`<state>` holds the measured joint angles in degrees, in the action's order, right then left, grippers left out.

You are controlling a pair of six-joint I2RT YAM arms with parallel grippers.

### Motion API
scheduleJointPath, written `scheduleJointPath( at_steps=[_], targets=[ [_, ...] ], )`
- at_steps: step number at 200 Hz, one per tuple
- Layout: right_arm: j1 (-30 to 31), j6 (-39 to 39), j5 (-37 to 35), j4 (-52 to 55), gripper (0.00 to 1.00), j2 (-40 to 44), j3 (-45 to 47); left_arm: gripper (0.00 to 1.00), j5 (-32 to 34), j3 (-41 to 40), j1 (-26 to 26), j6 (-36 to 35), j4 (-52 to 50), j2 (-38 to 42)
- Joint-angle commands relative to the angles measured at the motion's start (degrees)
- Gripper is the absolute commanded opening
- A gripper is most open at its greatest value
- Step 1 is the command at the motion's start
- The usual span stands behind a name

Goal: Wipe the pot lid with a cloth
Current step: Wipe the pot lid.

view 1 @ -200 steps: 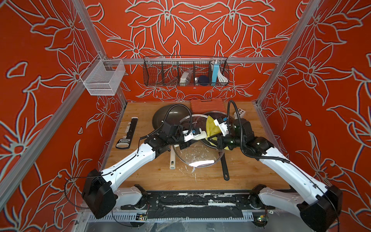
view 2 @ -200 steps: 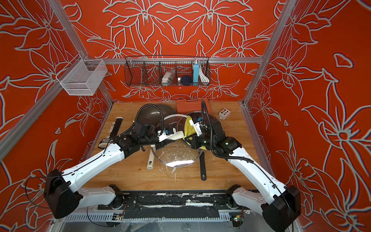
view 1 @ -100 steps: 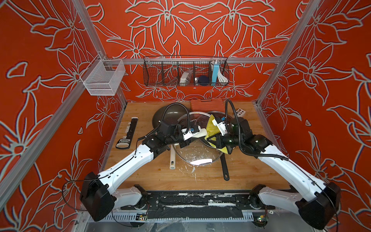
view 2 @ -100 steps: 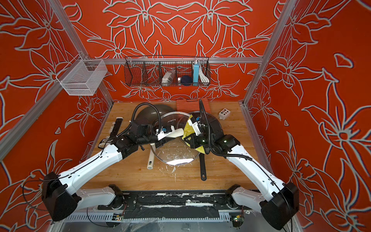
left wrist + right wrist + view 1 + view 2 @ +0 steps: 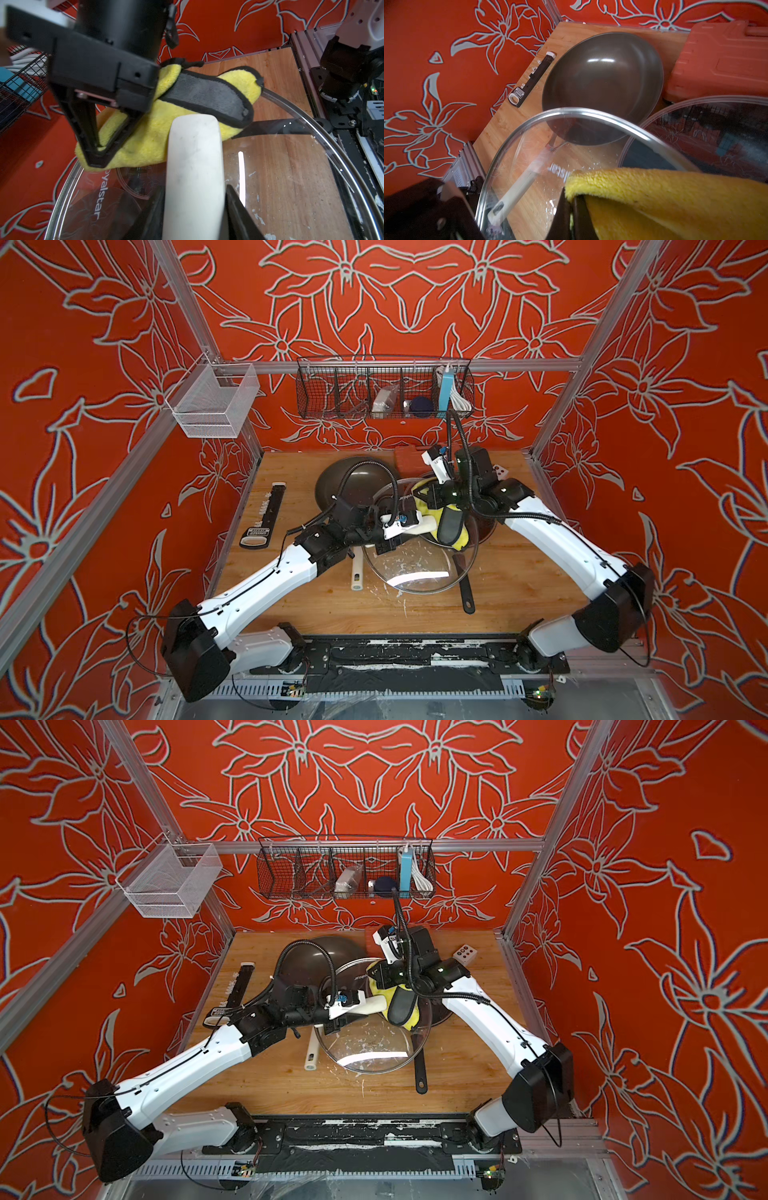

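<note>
Both end effectors are closed, the left end effector (image 5: 193, 209) on the handle (image 5: 193, 155) of the pot lid (image 5: 291, 176), the right end effector (image 5: 96, 160) on the cloth (image 5: 145, 145) laid against the raised glass, which is best swept in light, overlapping strokes.

In front of the pot lid (image 5: 415, 572), toward the arm bases, the wooden table (image 5: 332, 614) lies bare and open. Left of the lid, the left arm (image 5: 270, 585) and a cream pan handle (image 5: 357, 578) just beside the rim block passage; right of it stand a black pan handle (image 5: 465, 589) and the right arm (image 5: 557, 539). Behind the lid a dark wok (image 5: 353, 481) and a red case (image 5: 407, 458) crowd close, with a wire basket (image 5: 382, 393) hanging above them. Far left of the lid lies a black bar (image 5: 264, 516), well apart.
</note>
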<state>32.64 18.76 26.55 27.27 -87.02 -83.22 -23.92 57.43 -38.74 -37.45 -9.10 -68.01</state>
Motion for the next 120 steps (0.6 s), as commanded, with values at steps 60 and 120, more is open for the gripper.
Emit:
scheduleJointPath(
  at_steps=[60,120],
  targets=[
    [-1.1,-2.1,-2.3,0.9,0.0,-4.5,-5.1,0.0,3.8,3.3,-0.4,1.3,13.2,4.7],
    [-1.2,-2.0,-1.4,2.3,0.0,3.5,2.4,0.0,12.8,4.5,-0.3,8.6,17.0,2.8]
  ],
)
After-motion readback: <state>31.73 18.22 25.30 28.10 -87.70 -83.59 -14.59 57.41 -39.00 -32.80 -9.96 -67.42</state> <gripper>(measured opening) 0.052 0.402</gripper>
